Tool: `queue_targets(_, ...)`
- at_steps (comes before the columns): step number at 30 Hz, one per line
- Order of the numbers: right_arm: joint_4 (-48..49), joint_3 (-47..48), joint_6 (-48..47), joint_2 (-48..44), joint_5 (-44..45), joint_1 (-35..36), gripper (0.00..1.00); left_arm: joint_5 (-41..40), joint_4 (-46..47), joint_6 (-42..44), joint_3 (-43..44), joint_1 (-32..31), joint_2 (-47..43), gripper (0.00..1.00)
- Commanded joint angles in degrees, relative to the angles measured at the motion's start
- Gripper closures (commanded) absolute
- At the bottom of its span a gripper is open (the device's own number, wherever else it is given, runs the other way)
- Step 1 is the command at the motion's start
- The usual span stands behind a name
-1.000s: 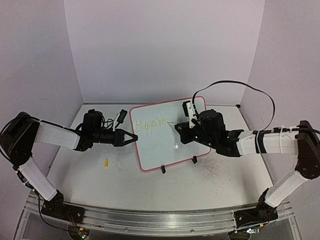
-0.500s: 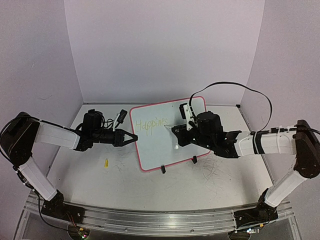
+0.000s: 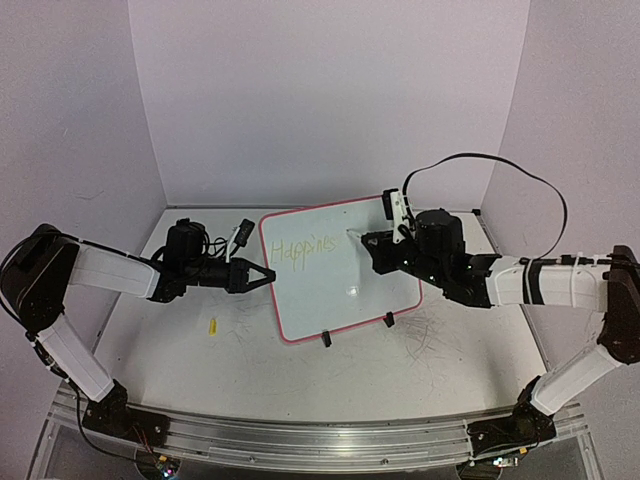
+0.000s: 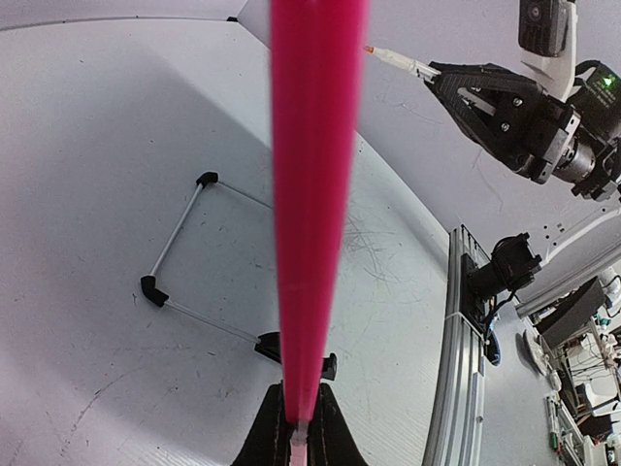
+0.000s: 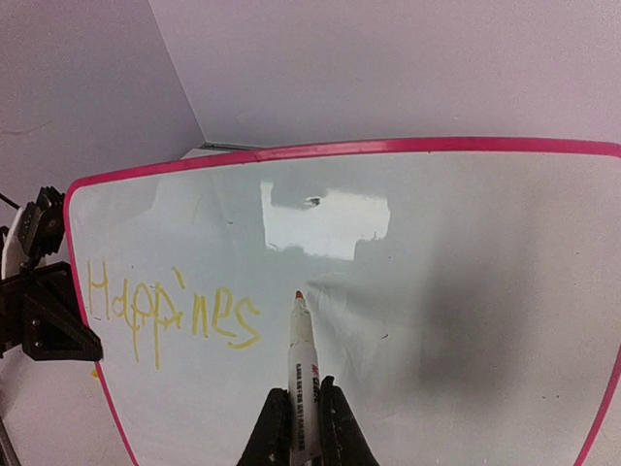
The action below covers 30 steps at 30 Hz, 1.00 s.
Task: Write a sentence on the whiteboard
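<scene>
One yellow word, "Happines", is all we see of the sentence (image 5: 165,311), up in the left part of the whiteboard (image 3: 340,285). The board stands skewed in the middle of the surface (image 3: 400,385) on its black clip feet (image 3: 326,340). We've got the left gripper (image 3: 264,276) clamped on the red-pink rim (image 4: 309,194) at the left edge. The right gripper (image 5: 303,406) pinches a marker (image 5: 300,345), its tip just right of the last letter; we can't tell if it touches. A small yellow piece (image 3: 212,325) lies near the left gripper.
</scene>
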Motion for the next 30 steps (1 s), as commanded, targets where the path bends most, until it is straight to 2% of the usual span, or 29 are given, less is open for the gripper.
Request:
queue_targets(1, 1.26, 1.37, 0.08, 0.39, -0.08, -0.26, 1.0, 0.28, 0.35, 1.26, 2.07, -0.25, -2.04, 1.0)
queue_targets(17, 1.39, 2.53, -0.27, 3.31, 0.78, -0.26, 1.0, 0.53, 0.27, 1.23, 2.47, -0.23, -1.7, 1.0)
queue_targets(30, 0.91, 3.26, -0.66, 4.49, -1.91, 0.69, 1.0, 0.72, 0.27, 1.32, 2.87, -0.25, -1.26, 1.0)
